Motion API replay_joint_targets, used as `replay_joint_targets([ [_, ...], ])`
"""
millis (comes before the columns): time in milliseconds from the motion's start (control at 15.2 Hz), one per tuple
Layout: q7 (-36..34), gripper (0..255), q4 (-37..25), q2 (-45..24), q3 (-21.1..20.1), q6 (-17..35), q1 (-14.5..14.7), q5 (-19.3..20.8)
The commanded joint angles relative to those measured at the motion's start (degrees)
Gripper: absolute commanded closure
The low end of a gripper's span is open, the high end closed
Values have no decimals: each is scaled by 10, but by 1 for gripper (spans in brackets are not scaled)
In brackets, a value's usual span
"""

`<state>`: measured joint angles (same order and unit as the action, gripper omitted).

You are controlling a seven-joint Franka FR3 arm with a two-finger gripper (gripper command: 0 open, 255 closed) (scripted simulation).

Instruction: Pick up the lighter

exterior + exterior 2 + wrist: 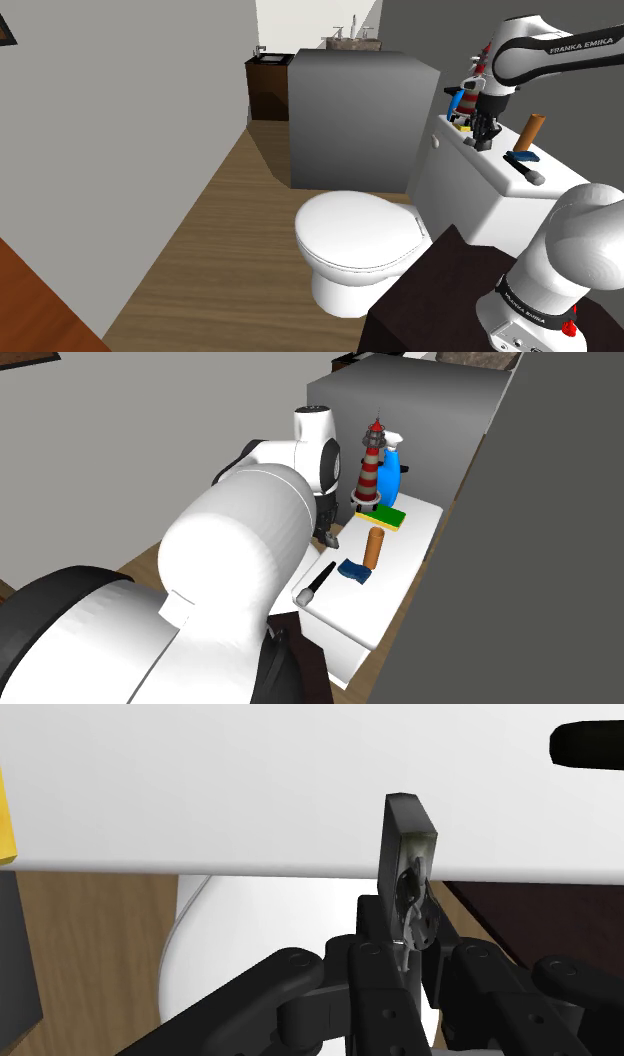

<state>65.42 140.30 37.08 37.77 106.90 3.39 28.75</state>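
Gripper (405, 949) pinches the dark lighter (408, 839) between its 2 fingers; grasp looks done, next a steady lift upward.

Grey walls (120, 130), wood floor (200, 240), white toilet (360, 235), grey cabinet (355, 115)

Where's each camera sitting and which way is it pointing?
Shoulder view: beside the stand, facing the toilet and tank; arm and gripper show.
Second exterior view: behind the arm, looking along the tank's top; its white links loom close.
Wrist view: rides the gripper, looking over the tank's edge; it clasps the lighter.
All three share the tank.
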Motion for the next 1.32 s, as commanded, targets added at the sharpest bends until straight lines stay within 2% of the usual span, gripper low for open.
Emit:
replay_joint_targets([
  [0,0,255,0,0,0,0,0,0],
  [330,0,255,2,2,0,0,-1,1],
  [1254,15,255,-95,9,-37,-105,6,-27],
])
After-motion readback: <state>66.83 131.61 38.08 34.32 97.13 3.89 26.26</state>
